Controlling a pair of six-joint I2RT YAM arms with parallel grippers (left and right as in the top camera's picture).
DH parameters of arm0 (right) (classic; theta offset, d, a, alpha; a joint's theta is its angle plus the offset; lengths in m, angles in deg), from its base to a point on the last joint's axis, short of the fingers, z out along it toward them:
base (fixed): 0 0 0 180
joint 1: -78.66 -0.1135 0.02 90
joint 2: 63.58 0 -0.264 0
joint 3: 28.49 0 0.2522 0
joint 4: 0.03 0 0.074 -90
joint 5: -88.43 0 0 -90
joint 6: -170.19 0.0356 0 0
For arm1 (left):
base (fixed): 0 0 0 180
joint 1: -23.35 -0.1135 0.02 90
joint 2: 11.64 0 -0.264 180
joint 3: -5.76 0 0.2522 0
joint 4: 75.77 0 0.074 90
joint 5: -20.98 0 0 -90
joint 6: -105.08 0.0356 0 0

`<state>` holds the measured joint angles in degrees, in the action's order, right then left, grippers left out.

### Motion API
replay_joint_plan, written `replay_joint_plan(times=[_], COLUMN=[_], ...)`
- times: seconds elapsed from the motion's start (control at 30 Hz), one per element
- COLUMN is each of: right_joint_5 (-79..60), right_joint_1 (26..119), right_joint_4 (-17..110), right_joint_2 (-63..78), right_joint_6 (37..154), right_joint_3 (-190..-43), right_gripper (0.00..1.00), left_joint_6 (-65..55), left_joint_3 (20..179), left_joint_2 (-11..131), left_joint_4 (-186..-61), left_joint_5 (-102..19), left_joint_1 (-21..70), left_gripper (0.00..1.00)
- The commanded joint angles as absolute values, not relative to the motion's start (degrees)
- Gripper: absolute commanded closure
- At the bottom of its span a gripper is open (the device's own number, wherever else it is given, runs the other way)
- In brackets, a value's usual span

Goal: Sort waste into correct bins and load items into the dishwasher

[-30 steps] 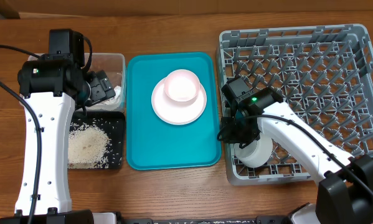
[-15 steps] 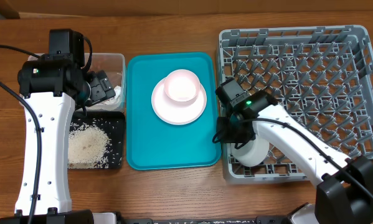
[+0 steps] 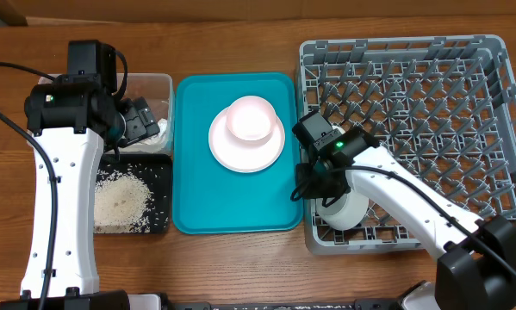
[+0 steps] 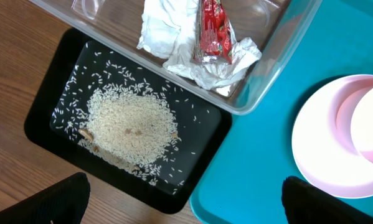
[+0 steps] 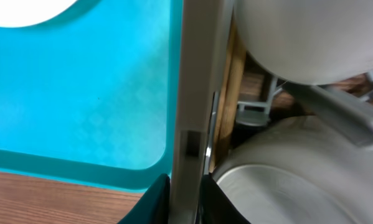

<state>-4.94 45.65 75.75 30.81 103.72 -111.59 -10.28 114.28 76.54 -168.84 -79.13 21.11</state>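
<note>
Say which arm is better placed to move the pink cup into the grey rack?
Probably right: the right hand sits at the rack wall, beside the tray holding the pink cup. The left hand, open, hangs by the clear tub, farther from the rack.

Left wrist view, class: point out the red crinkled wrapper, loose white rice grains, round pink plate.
red crinkled wrapper (image 4: pixel 212 31), left wrist view, its middle.
loose white rice grains (image 4: pixel 129 127), left wrist view, heap's centre.
round pink plate (image 4: pixel 312 149), left wrist view, bare left rim.

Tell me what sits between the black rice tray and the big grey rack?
The teal tray, holding a pale plate. The overhead view shows it.
</note>
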Motion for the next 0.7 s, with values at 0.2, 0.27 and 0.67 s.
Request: replay_joint_plan(times=[0.2, 0.27, 0.67], right_joint_5=[-3.0, -5.5, -1.5], right_joint_1=[46.3, 44.5, 33.6], right_joint_4=[85.0, 84.2, 60.1], right_joint_2=[29.5, 29.5, 30.5], right_joint_6=[101.0, 101.0, 101.0], right_joint_3=[-133.1, -134.0, -125.1], right_gripper=[0.75, 0.73, 0.62], left_joint_6=[-10.5, -10.5, -10.5], left_joint_3=[114.8, 114.8, 114.8], left_joint_2=[76.7, 76.8, 76.8], left_joint_4=[-168.8, -168.8, -168.8], left_joint_5=[-79.5, -79.5, -79.5], left_joint_1=[21.1, 21.1, 21.1], left_gripper=[0.00, 0.00, 0.00])
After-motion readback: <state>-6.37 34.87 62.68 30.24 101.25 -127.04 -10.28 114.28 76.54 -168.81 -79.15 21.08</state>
